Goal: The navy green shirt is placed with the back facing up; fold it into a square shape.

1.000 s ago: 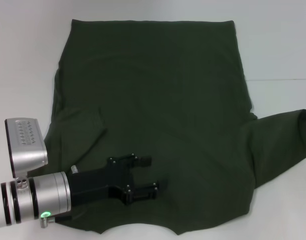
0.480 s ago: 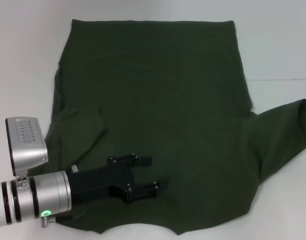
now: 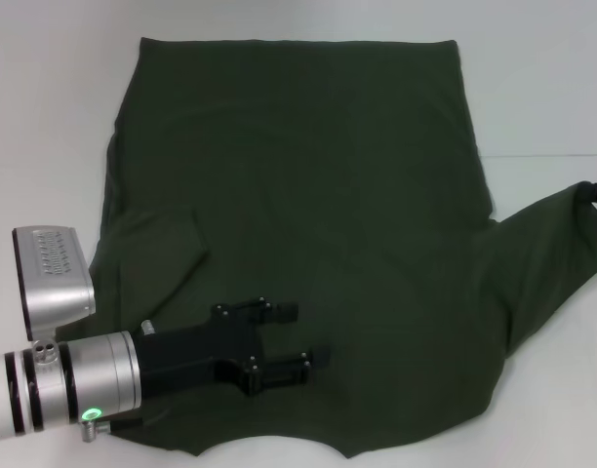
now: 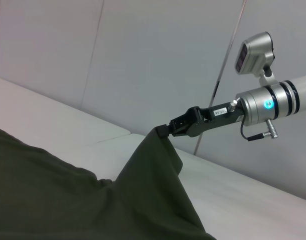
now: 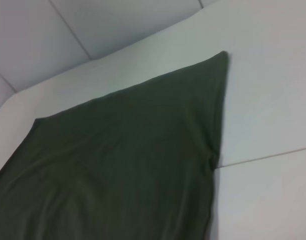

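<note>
Dark olive-green cloth shirt [image 3: 308, 224] spread on the white desk [image 3: 55, 117].
My right hand [image 4: 169, 129] pinches its lifted sleeve; my left hand [image 3: 303, 336] hovers spread above the near collar.

I see one navy green shirt [image 3: 308, 214]: dark olive cloth, plain side up, spread flat on the white surface, hem farthest from me; its right sleeve is lifted off the surface.

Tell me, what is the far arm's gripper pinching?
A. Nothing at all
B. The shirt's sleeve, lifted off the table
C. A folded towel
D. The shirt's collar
B. In the left wrist view the right gripper is shut on the sleeve of the navy green shirt, which hangs up from the table.
</note>
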Robot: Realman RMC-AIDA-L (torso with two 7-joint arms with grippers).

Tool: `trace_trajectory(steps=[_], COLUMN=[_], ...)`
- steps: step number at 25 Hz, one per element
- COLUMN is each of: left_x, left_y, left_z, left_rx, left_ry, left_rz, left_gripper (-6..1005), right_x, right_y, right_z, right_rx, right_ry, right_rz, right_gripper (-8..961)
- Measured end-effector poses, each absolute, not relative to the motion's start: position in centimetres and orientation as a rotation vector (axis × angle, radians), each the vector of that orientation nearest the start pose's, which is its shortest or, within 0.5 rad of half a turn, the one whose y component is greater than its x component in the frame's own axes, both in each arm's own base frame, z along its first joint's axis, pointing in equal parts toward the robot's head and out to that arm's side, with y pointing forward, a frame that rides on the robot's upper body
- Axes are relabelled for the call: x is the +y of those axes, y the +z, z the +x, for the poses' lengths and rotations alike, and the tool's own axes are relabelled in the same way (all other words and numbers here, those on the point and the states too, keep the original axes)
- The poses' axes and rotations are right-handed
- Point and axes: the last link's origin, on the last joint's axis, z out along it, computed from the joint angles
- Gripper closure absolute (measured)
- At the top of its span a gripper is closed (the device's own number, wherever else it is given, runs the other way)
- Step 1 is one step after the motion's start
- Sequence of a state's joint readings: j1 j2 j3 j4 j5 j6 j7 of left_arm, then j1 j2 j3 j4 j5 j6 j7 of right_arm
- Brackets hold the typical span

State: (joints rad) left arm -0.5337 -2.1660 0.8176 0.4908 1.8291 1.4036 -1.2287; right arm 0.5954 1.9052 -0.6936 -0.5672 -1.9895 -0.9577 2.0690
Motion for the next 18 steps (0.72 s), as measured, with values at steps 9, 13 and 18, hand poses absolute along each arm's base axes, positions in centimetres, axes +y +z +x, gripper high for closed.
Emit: trace_trajectory(steps=[9,13,18], left_x=[31.9,31.9,31.9], left_y=[-6.7,-6.7,-6.7], left_z=[-24.2,-24.2,-24.2], left_rx=[-0.652,-0.653,-0.655], left_ry=[-0.834,-0.834,-0.834], left_rz=[-2.692,-2.692,-2.692], left_gripper=[227,227,227], right_x=[41.7,41.8,42.0], right_y=[9.4,9.8,9.8], right_z=[32.2,31.8,31.2], right_rx=[1.401,1.409,1.402], right_ry=[0.564,0.551,0.548], right_rz=[-1.923,-1.934,-1.962], right_gripper=[946,946,945])
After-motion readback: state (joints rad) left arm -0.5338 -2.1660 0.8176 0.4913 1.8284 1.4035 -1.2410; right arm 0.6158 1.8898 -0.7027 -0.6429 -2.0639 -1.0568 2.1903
